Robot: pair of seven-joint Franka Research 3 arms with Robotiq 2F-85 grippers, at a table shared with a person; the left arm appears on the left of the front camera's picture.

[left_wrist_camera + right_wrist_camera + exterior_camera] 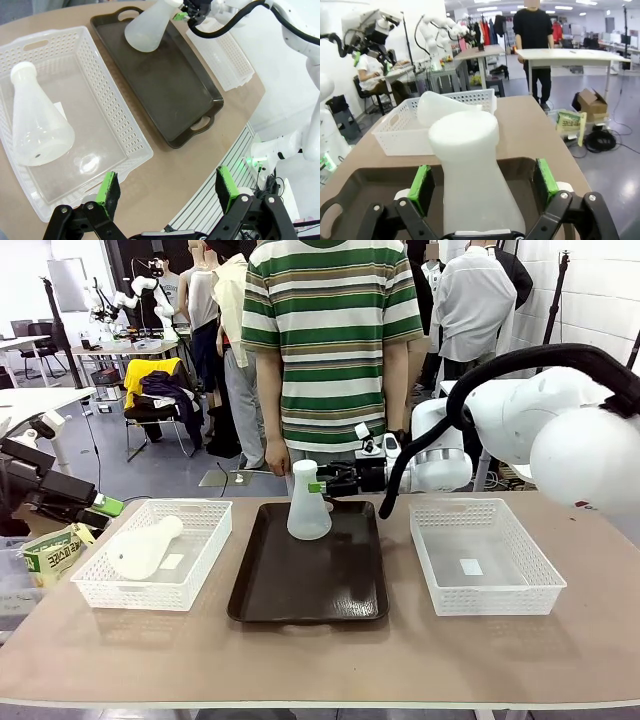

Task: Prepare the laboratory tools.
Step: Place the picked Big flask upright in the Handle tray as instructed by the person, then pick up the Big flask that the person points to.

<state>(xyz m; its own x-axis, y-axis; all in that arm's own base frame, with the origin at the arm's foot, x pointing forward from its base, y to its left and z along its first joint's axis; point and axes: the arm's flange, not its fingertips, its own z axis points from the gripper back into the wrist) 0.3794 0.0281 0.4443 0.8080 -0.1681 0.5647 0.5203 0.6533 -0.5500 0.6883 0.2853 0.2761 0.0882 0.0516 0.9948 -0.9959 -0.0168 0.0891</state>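
1. Front view, far left: the left gripper (104, 506) hangs by the table's (320, 660) left edge, just beside the left basket (95, 585). In the left wrist view its green pads (108, 192) stand spread wide with nothing between them, above the basket's near corner.
2. One flask (140, 550) lies on its side in the left basket, base toward the robot and neck toward the far side. It is well apart from both grippers.
3. At the middle lies the tray (310, 590), and the other flask (308, 515) stands upright at its far end.
4. The right gripper (318, 485) reaches in from the right at neck height of the standing flask. In the right wrist view that flask rises between the fingers, and the pads (422, 187) are spread, with a gap showing on each side of the neck, so they flank it without pinching it.
5. A person (330, 340) in a striped shirt stands behind the tray.
6. The right basket (440, 590) sits to the right of the tray.
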